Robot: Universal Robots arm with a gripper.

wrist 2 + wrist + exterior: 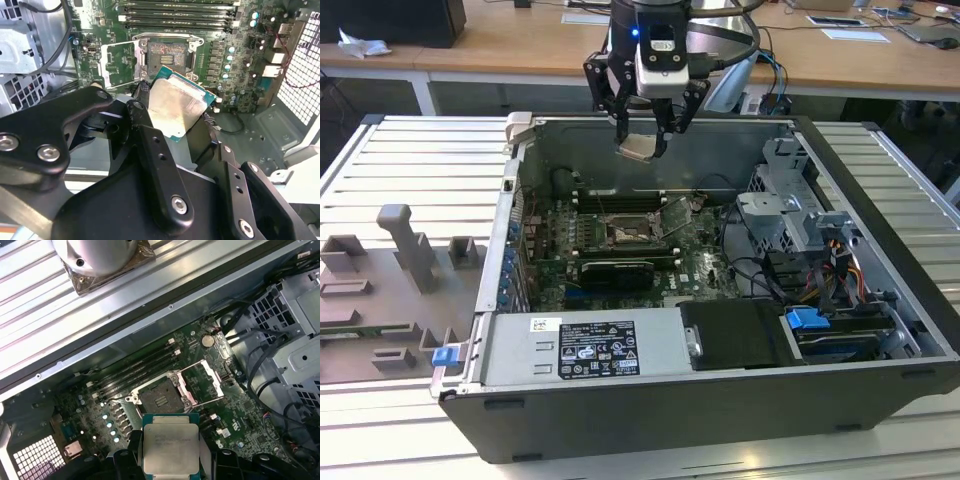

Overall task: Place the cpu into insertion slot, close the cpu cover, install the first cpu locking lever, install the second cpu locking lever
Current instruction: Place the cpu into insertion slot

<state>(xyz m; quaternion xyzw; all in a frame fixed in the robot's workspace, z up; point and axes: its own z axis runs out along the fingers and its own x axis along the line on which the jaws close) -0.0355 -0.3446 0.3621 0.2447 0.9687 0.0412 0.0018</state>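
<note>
My gripper (642, 143) hangs above the open computer case, shut on the cpu (638, 151), a small square chip with a pale metal top. In both wrist views the cpu (175, 106) (171, 445) sits clamped by its edges between the black fingers (145, 117), well above the board. The insertion slot (625, 233) (167, 51) (161, 398) lies bare below, with a dark centre and a silvery rim amid green board. The cpu cover (118, 62) (202, 380) (676, 215) is flipped open beside the slot.
Memory slots (620, 196) run behind the socket and a black graphics card (615, 272) in front. A drive cage (790, 200) and cables (760, 272) fill the exterior view's right. The power supply (585, 350) lies at the front. Grey fixtures (410, 250) stand outside the case.
</note>
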